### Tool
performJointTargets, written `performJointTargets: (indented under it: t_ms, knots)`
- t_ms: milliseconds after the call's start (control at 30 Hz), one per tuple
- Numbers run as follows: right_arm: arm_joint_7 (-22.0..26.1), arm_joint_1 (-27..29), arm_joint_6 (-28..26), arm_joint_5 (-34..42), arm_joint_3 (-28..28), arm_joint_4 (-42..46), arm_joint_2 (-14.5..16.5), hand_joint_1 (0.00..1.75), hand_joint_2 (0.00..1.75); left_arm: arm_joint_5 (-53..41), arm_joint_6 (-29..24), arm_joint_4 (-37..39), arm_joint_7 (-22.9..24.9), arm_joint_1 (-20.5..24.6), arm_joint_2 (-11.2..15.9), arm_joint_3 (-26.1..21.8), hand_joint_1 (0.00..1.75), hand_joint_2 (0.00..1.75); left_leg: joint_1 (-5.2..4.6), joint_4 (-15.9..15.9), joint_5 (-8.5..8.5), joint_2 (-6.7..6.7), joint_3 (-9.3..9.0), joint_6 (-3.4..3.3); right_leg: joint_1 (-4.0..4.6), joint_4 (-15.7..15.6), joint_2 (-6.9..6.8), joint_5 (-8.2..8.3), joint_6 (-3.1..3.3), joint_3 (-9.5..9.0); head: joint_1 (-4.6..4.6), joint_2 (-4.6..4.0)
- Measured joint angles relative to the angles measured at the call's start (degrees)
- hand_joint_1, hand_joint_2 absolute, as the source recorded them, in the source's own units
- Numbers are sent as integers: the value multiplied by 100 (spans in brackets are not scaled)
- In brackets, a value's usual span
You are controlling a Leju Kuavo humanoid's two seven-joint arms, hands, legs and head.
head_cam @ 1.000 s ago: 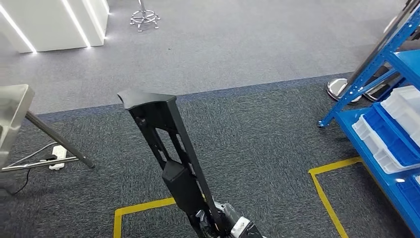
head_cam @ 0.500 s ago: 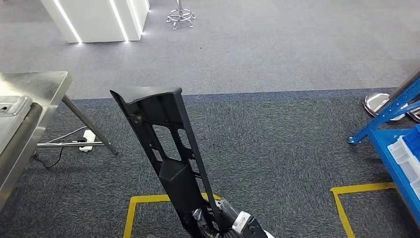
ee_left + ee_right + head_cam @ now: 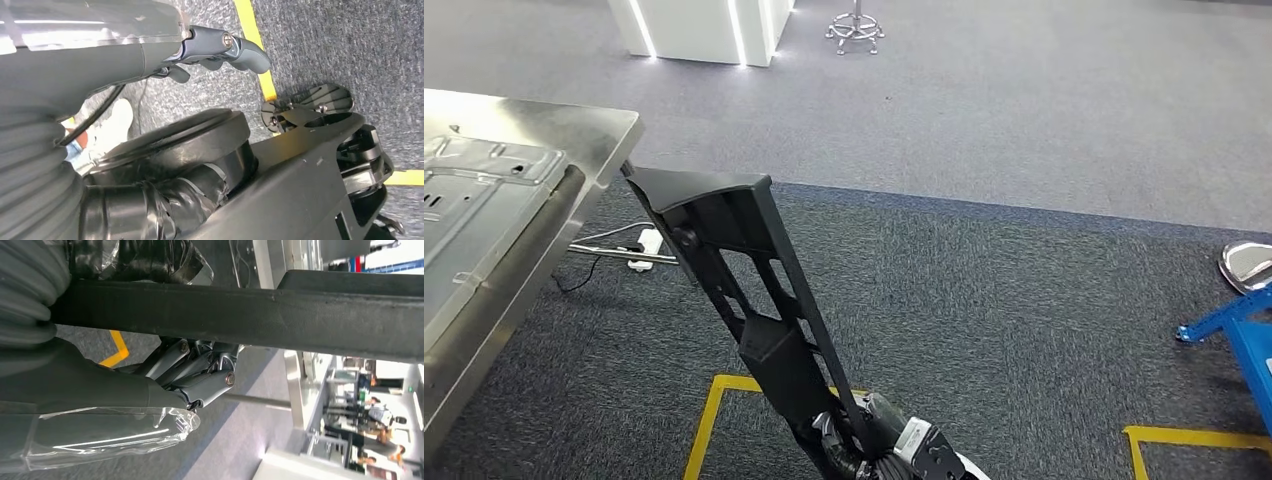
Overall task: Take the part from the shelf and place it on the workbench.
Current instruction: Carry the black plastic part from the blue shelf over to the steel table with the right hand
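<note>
A long black plastic part (image 3: 744,280) with open slots stands tilted up and to the left in the head view. My right hand (image 3: 869,450) grips its lower end at the bottom of the picture. In the right wrist view the fingers (image 3: 200,372) wrap under the part's dark bar (image 3: 250,315). The steel workbench (image 3: 589,135) reaches in from the left, its corner just beside the part's top end. A pressed metal panel (image 3: 474,200) lies on it. My left hand (image 3: 220,50) hangs over the carpet with its fingers loosely apart and nothing in them.
Yellow tape lines (image 3: 709,415) mark the dark carpet around my feet. A foot of the blue shelf (image 3: 1224,322) and a chrome base (image 3: 1249,262) are at the right edge. A power strip (image 3: 646,245) lies under the workbench. A lit white block (image 3: 694,20) and a stool base (image 3: 854,30) stand far off.
The camera has turned left: the workbench has come far into view on the left and the blue shelf has slid off to the right. The part stays in my right hand.
</note>
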State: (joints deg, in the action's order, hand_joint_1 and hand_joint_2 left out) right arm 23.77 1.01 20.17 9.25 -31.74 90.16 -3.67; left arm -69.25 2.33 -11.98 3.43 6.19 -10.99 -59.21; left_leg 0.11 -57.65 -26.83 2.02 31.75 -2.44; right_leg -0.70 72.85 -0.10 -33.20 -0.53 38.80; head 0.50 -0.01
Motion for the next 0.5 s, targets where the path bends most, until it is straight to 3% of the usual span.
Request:
performJointTargets:
  t_ms: [67,100,167,233,300,367,433,467,500]
  knots:
    - [1,-39,15,23,0,-4,-1,175,175,-3,9,2,0,9,-5,0,0,175,-3,-27,-19,135,-10,23,-9,-704,149,419,37,-296,-1,1]
    - [3,-61,28,38,0,-4,-1,175,175,-4,14,3,-1,17,-10,0,0,175,-3,-48,-27,194,4,44,-11,-1018,243,534,52,-427,-1,1]
    - [6,-94,62,74,0,-7,-1,175,175,-7,18,7,-3,25,-20,0,0,175,13,-67,-26,289,53,103,1,-1280,352,555,69,-534,-2,1]
    - [8,-125,88,114,-1,-7,10,175,175,-9,18,7,-6,23,-19,0,0,175,35,-58,-22,352,80,173,-1,-1335,264,564,96,-563,-3,1]
    - [9,-174,97,136,-3,-5,37,175,175,-11,17,7,-7,24,-16,0,0,175,22,-236,-146,212,144,230,-29,-1404,152,577,159,-622,-9,-1]
    - [14,-208,99,143,-4,-5,63,175,175,-11,17,7,-14,43,-15,0,0,175,15,-836,-465,-28,401,275,-27,-1434,9,567,214,-660,-18,-1]
    - [16,-221,102,146,-5,-10,74,175,175,-9,19,7,-24,73,-15,0,0,175,27,-1475,-710,-133,696,314,-7,-1423,-148,546,236,-668,-21,-1]
    - [16,-228,104,147,-7,-14,75,175,175,-9,18,7,-26,81,-15,0,0,175,34,-1563,-689,-157,728,327,-2,-1417,-222,535,237,-673,-21,-1]
    - [16,-241,105,149,-9,-16,77,175,175,-10,16,7,-23,77,-14,0,0,175,42,-1433,-560,-186,653,334,0,-1410,-286,523,232,-680,-22,0]
